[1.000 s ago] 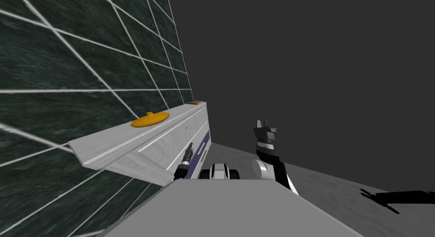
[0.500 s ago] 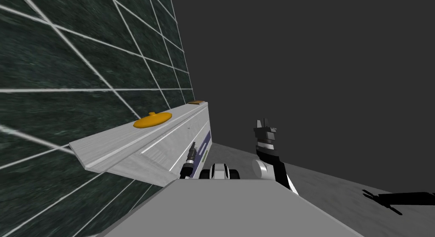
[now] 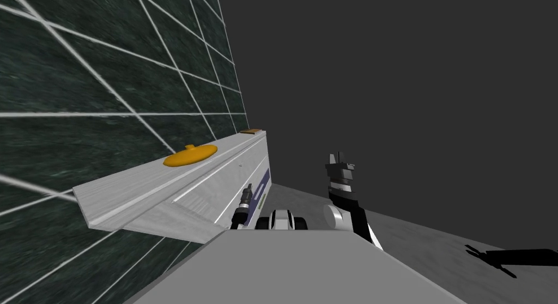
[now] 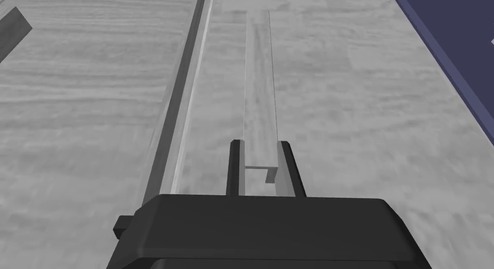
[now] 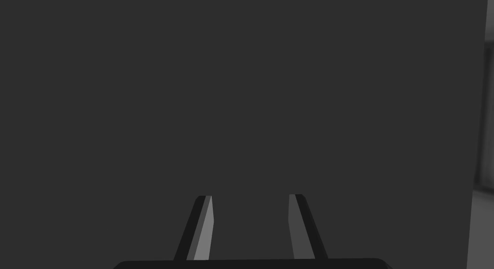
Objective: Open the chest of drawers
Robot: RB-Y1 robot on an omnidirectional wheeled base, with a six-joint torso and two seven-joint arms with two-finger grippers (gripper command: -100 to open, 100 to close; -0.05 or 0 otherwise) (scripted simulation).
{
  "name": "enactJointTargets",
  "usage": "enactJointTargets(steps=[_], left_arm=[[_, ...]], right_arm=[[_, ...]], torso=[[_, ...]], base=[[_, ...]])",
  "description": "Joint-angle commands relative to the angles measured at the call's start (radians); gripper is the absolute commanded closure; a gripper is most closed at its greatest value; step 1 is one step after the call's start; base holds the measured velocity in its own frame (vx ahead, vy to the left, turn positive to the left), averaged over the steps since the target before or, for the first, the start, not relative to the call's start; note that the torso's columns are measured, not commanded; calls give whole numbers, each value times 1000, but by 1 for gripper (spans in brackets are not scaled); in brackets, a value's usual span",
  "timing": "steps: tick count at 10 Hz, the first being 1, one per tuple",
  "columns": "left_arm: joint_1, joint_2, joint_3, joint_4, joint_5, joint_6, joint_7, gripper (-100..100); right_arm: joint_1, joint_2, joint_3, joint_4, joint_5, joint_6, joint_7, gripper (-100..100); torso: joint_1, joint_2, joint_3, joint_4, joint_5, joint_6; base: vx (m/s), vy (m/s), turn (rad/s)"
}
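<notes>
L jaws pinching slim flat handle (image 4: 259,78), grey wood-grain drawer front (image 4: 347,112)

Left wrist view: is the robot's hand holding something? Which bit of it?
The left gripper is shut on the long grey handle, pinching the end nearest the gripper. The right gripper is open, holding nothing.

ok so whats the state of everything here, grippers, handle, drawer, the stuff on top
left gripper, fingers shut on the handle
handle, clamped near its end, lying along the drawer front
drawer, dark gap along one edge, looks barely out
right gripper, fingers open, holding nothing
orange disc, lying flat on the chest top
</notes>
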Motion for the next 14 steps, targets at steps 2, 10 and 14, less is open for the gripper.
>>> enactJointTargets(steps=[2,10,14], left_arm=[[5,-13,-6,-20,-6,16,-7,100],[23,-26,-19,-135,-18,119,-1,-100],[32,-22,-24,-240,-23,216,15,-100]], right_arm=[[0,0,0,0,0,0,0,0],[0,0,0,0,0,0,0,0],[0,0,0,0,0,0,0,0]], torso=[[0,2,0,1,-1,-1],[15,-4,-2,-1,3,-2],[2,-2,-2,0,-1,-1]], base=[[-71,-185,-4],[-44,-111,-3],[-25,19,-11]])
